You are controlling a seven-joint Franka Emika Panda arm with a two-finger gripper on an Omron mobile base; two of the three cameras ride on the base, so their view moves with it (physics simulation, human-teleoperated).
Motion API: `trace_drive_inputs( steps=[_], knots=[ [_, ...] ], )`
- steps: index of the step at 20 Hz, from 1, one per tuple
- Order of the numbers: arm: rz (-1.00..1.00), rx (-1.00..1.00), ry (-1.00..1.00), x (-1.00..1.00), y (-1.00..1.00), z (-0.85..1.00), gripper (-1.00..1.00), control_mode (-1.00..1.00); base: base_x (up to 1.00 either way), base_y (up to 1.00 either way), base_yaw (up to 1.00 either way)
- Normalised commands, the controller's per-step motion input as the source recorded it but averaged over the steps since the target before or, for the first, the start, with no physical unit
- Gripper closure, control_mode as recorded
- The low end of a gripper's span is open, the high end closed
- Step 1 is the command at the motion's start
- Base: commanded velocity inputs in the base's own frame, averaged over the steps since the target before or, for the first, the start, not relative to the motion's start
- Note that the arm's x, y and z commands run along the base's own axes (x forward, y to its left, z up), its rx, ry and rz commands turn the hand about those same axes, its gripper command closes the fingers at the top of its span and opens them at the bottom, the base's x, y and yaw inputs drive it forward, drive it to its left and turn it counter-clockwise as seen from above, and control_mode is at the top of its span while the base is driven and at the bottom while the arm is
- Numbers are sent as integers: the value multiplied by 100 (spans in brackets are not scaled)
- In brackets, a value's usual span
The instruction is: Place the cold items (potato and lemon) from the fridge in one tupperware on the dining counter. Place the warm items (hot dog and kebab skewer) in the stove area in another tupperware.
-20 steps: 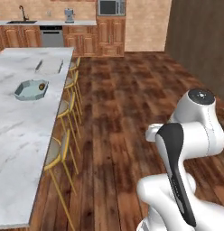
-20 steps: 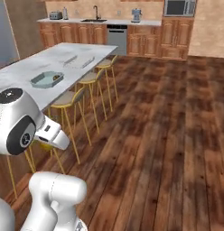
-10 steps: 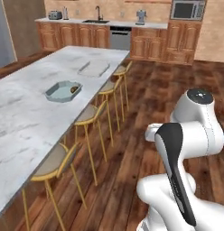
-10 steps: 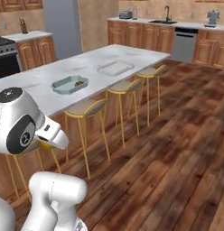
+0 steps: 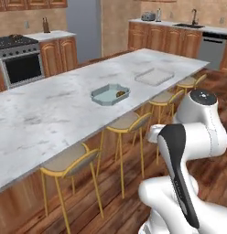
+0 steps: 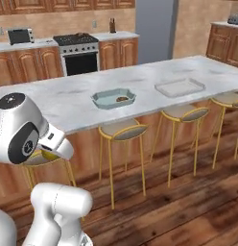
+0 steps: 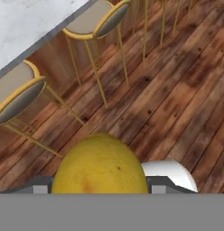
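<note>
1. In the hand view, the gripper [image 7: 100, 189] holds the lemon [image 7: 100, 164] above the wood floor by the stools [image 7: 96, 19].
2. A loose hold while the base turns could drop it.
3. On the dining counter [image 5: 51, 109], the teal tupperware [image 5: 110, 94] already holds something brown; choosing the clear tupperware [image 5: 154, 77] could separate the cold items.

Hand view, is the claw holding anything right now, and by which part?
Yes, the lemon sits in the claw, gripped across its sides; the exact contact points are hidden.
</note>
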Motion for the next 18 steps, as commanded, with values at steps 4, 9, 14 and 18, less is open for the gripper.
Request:
trace_drive_inputs(
  steps=[4, 9, 14, 18],
  knots=[
    [0, 0, 0, 0, 0, 0, 100, 100, 46, -61, 76],
    [0, 0, 0, 0, 0, 0, 100, 100, 33, -96, 42],
    [0, 0, 0, 0, 0, 0, 100, 100, 39, -100, 39],
    [0, 0, 0, 0, 0, 0, 100, 100, 39, -32, 32]
  ],
)
